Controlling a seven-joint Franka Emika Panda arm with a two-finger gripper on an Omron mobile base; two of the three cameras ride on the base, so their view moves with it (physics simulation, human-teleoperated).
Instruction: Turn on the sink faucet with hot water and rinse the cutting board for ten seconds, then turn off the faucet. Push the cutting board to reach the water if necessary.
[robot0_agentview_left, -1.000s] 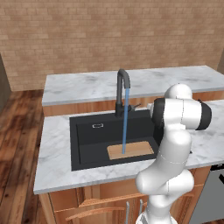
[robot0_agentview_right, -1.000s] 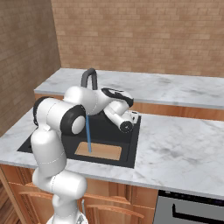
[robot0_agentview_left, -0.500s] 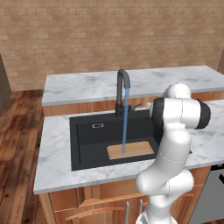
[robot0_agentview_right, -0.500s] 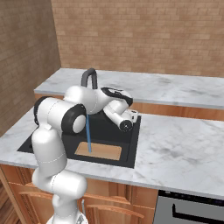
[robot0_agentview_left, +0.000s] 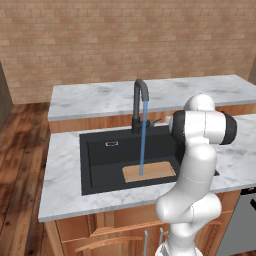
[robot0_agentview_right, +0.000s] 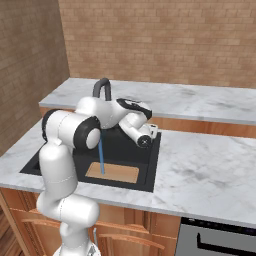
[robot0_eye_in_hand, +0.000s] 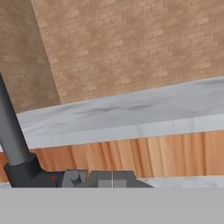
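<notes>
Claw (robot0_eye_in_hand: 112, 180) shut, empty, seemingly touching faucet lever (robot0_eye_in_hand: 72, 178).

You've got one sink faucet (robot0_agentview_left: 140, 102), one sink (robot0_agentview_left: 100, 162), one cutting board (robot0_agentview_left: 150, 172) and one stream of water (robot0_agentview_left: 143, 140) here — plus two marble countertops, the front one (robot0_agentview_left: 60, 195) around the basin and the raised back one (robot0_agentview_left: 100, 97) — and two brick walls (robot0_agentview_left: 125, 40).

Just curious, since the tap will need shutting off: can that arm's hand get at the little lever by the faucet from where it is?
Probably yes: the gripper, jaws shut, sits right beside the lever with nothing between them.
</notes>
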